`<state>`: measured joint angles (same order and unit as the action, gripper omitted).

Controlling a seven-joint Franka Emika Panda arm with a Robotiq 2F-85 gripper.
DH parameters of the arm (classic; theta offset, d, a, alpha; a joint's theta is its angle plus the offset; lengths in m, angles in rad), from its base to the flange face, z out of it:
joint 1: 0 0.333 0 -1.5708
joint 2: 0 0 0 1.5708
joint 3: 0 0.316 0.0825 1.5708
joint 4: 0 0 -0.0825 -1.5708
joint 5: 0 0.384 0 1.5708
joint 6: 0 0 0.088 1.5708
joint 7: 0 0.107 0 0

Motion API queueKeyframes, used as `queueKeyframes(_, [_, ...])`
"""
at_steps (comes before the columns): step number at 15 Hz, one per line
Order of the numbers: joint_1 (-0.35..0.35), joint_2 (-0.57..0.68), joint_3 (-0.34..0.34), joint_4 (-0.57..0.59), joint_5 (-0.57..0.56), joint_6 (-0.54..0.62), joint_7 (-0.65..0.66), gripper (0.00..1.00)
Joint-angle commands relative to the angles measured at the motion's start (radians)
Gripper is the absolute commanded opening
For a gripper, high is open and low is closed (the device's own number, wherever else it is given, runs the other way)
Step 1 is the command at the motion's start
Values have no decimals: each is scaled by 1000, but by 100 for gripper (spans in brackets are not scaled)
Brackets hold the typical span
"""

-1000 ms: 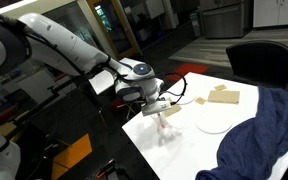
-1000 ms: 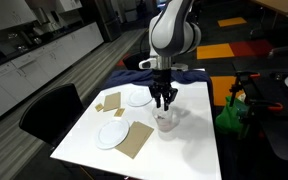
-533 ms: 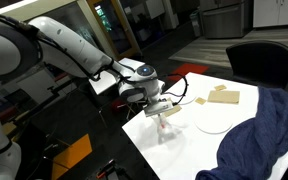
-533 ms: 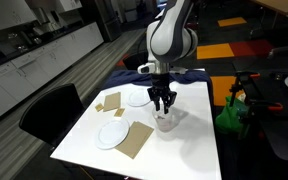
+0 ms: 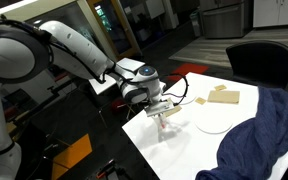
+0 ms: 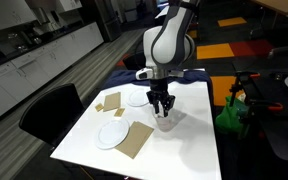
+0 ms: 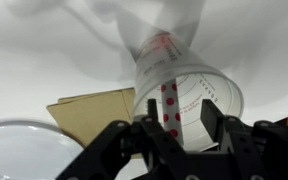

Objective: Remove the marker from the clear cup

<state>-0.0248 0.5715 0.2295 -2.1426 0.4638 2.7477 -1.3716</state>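
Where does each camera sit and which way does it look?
An exterior view: low, beside the table's edge, facing the small clear cup on the white table; the white arm and gripper show.
An exterior view: higher, past the table's end, looking down at the gripper; the arm's end shows.
Wrist view: on the wrist, looking down between black fingers at the cup holding the thin red-dotted white marker.
Shared: both exterior views show cup, gripper, round white plate.
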Motion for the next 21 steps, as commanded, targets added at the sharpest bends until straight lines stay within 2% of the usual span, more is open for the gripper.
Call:
queueKeyframes(1, [-30,38,33,34,-74,30,72,49])
queueKeyframes(3, [-43,55,48,49,-95,29,87,47])
queueKeyframes(5, [-59,70,67,61,-109,21,89,39])
queueKeyframes(6, [-63,74,72,62,-114,21,93,21])
queueKeyframes(9, [-66,56,77,46,-137,33,115,0])
queueKeyframes(11, [-67,23,80,16,-144,46,134,5])
queueKeyframes(16, [-79,-87,117,-72,-144,106,160,5])
queueKeyframes(21, [-86,-253,147,-182,-138,166,195,5])
